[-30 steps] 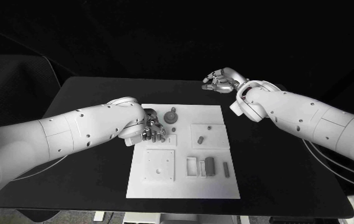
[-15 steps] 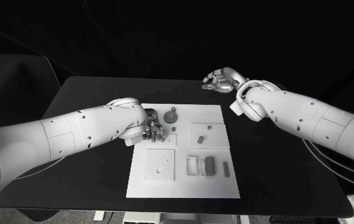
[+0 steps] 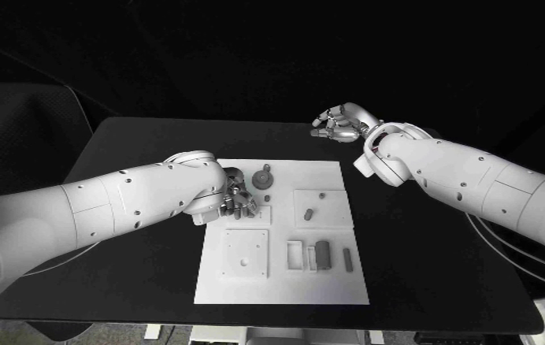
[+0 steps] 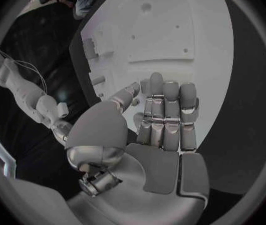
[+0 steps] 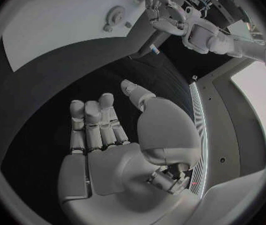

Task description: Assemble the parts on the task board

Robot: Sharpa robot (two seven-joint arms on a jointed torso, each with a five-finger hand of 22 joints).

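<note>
The white task board (image 3: 341,173) lies in the middle of the black table. My left hand (image 3: 233,195) hovers over its far-left part, fingers pointing down beside a round grey part (image 3: 264,179) and a small grey piece (image 3: 268,198). In the left wrist view that hand (image 4: 164,120) shows straight fingers and a bare palm over the board (image 4: 170,25). My right hand (image 3: 341,124) hangs above the table beyond the board's far right corner. In the right wrist view it (image 5: 101,135) is spread and holds nothing.
A raised white square (image 3: 329,207) carries a small peg (image 3: 323,196) and a grey piece (image 3: 308,215). Two long grey parts (image 3: 323,254) (image 3: 347,260) lie in slots near the front. A white square plate (image 3: 246,253) sits at the front left.
My left hand's fingers have drawn back slightly from the board. The right hand and the parts have stayed where they were.
</note>
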